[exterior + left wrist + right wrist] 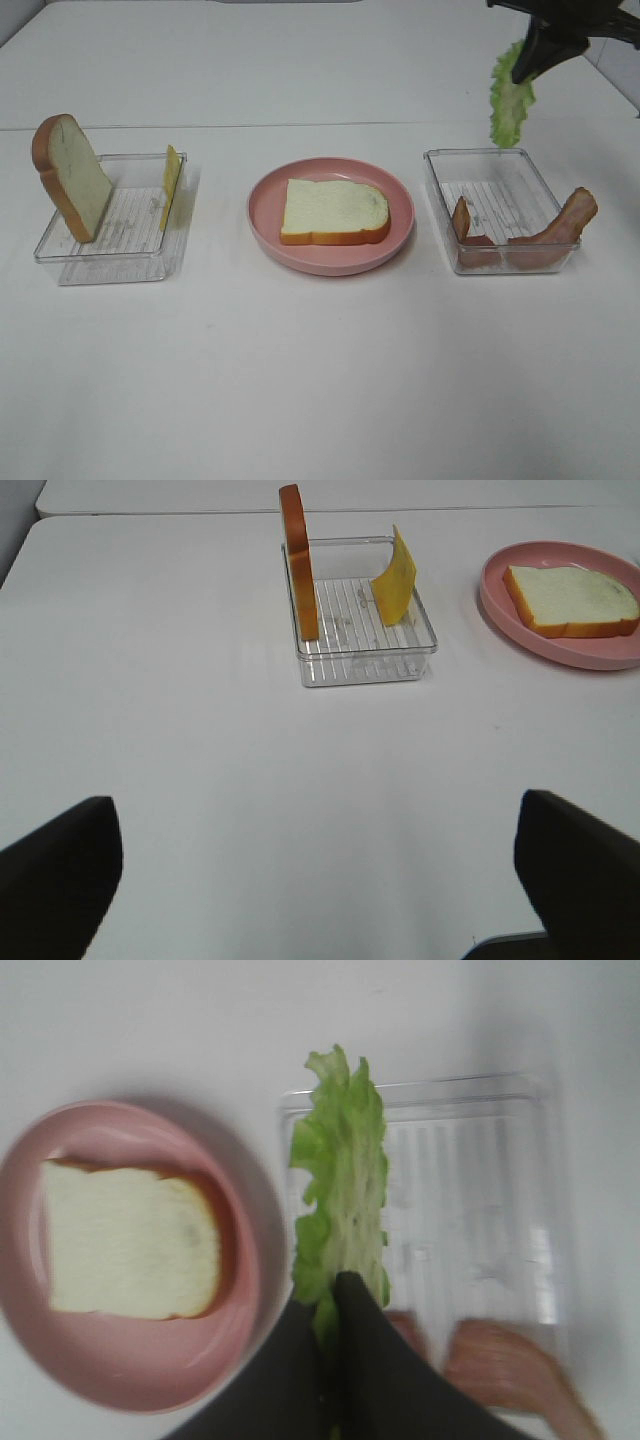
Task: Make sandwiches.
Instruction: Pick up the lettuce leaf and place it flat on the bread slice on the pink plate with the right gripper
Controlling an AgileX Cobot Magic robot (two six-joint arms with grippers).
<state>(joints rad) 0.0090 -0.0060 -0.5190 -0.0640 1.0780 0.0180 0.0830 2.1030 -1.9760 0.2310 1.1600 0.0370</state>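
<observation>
lettuce (511, 98): hung limp over the bacon tray (437, 190); light, floppy, tears easily, best pinched near one end | right end effector (524, 68): clamped on its top end | bread slice (333, 211): flat on plate (262, 205) | left end effector (315, 830): wide, empty, above worktop (200, 780)

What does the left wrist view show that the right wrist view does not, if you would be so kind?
Only the left wrist view shows an upright bread slice and a cheese slice, both standing in a clear tray. Only the right wrist view shows a lettuce leaf pinched in the right arm's shut jaws, and a second tray holding bacon. Both show the pink plate with a flat bread slice lying on it.
</observation>
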